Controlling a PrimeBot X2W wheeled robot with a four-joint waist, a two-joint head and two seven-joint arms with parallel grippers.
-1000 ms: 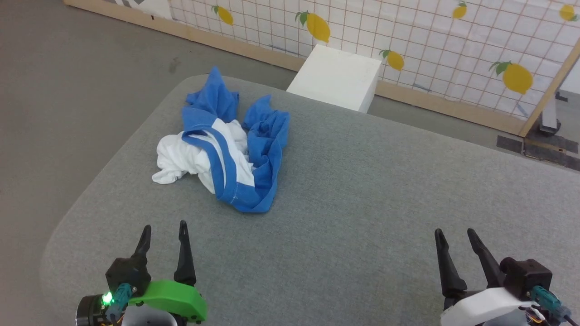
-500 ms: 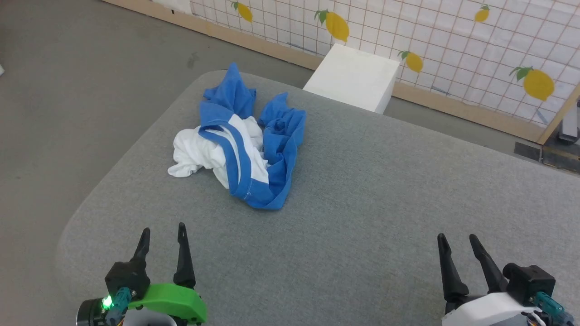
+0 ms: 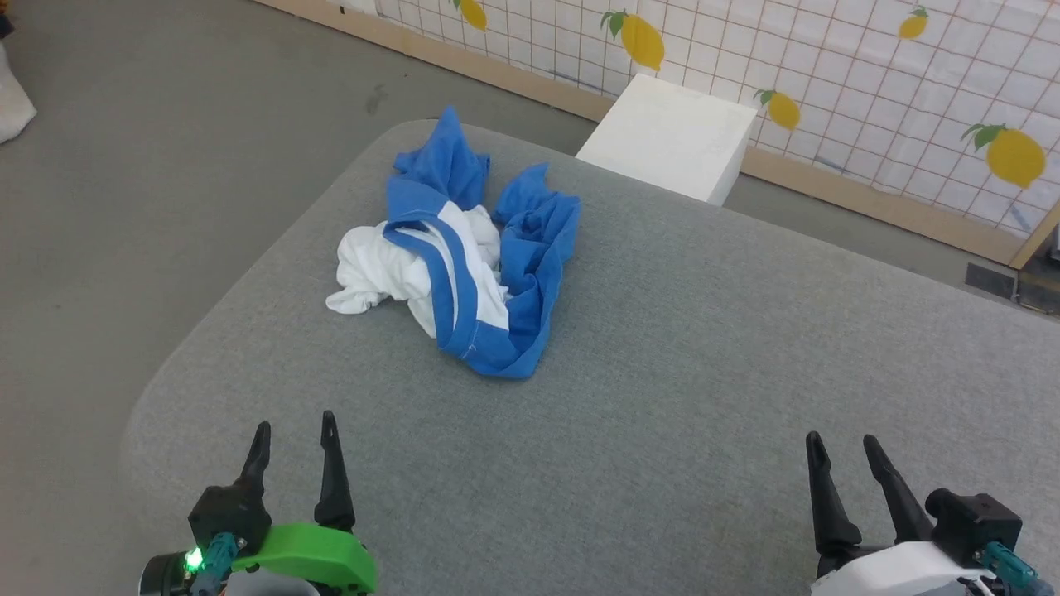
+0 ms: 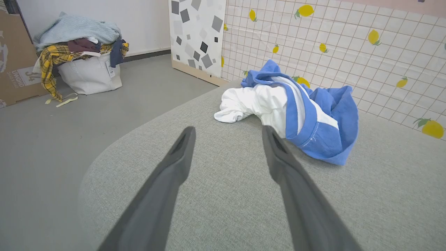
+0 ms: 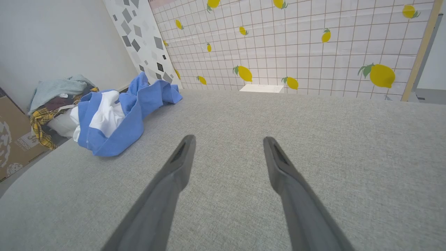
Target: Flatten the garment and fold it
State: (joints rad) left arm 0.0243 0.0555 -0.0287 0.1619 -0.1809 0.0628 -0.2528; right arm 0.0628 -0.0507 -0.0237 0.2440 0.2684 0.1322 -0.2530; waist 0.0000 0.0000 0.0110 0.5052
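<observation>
Left gripper (image 3: 296,420): fingers (image 3: 334,484) spread wide, nothing between them, poised over the near-left part of the tabletop (image 3: 704,372). Right gripper (image 3: 841,437): same, parted and empty, over the near-right part. Both point away from the robot.

Garment (image 3: 464,273): a crumpled heap on the far-left part of the grey tabletop, close to its rounded far-left corner. It lies ahead of the left gripper and well apart from both, farther from the right.

Step in hand, as I judge it: the first reach, to open the heap out. Nothing is flattened yet.
- Go for a readable edge, not the middle of the pile. The stitched blue edge nearest the robot looks the best pinch.
- Take a single layer, low to the cloth, and draw it outward.
- The right gripper has to cross toward the left side. A second hold on the blue folds on the heap's right would let the two pull apart.

Lie of the heap: the long axis runs from far to near, slanting slightly to the right as it nears the robot. A blue peak stands at the far end and the blue loop lies at the near end. A white twisted bunch juts out leftward. Neck and hem cannot be told apart.

Beyond: white box (image 3: 671,136) on the floor, lemon-print panel (image 3: 869,74), laundry basket (image 4: 87,69).
</observation>
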